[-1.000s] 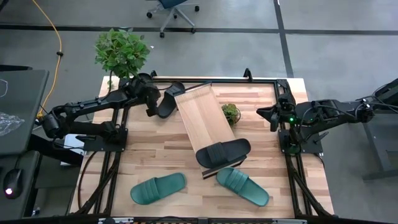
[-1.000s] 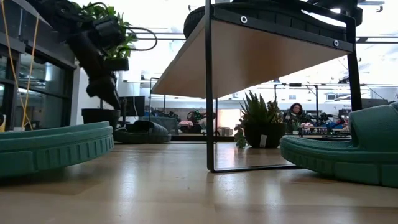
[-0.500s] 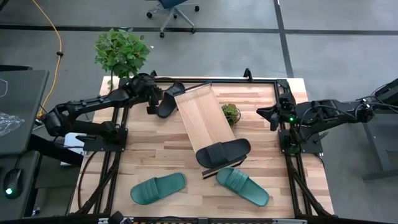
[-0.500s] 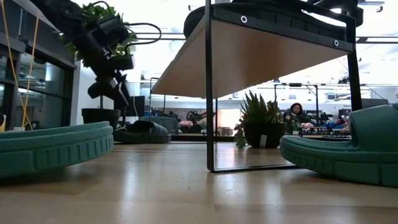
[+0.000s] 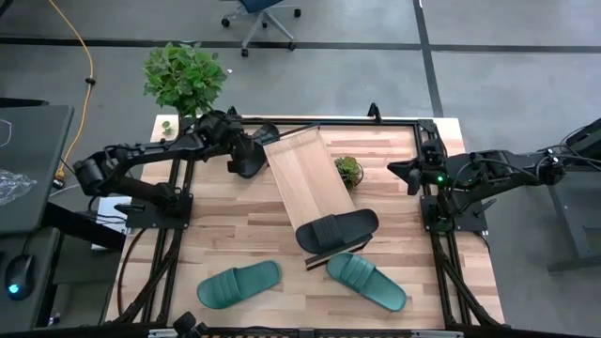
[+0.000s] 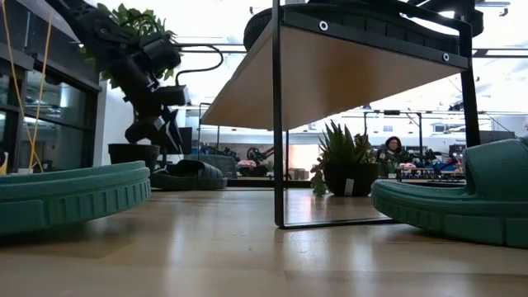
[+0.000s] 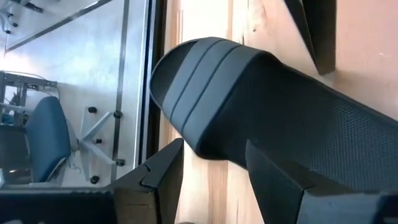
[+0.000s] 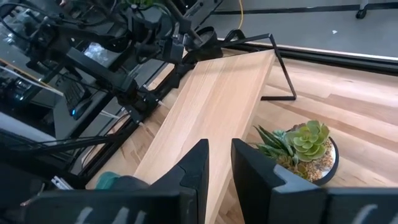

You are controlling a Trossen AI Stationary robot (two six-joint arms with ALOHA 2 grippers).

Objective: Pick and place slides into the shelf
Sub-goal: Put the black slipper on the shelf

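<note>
A black slide (image 5: pixel 254 150) lies sole down on the table by the far end of the light-wood shelf (image 5: pixel 308 178). My left gripper (image 5: pixel 240 153) hangs open just above it. In the left wrist view its fingers (image 7: pixel 163 177) stand on either side of the slide's edge below the ribbed strap (image 7: pixel 208 81), and in the low view the gripper (image 6: pixel 161 136) is clear of the slide (image 6: pixel 188 173). A second black slide (image 5: pixel 336 230) rests on the shelf's near end. Two teal slides (image 5: pixel 239 284) (image 5: pixel 366 280) lie near the front edge. My right gripper (image 5: pixel 394 170) waits at the right, high up, with a narrow empty gap.
A small potted succulent (image 5: pixel 348 171) stands on the table right of the shelf. A larger leafy plant (image 5: pixel 183 75) stands off the far left corner. The shelf rests on thin dark metal legs (image 6: pixel 276 124). Bare wood lies between the shelf and the left teal slide.
My left gripper has come down and a little toward the shelf, closing in on the far black slide, and its wrist has rolled. Its fingers have stayed open. The slide has not moved.
</note>
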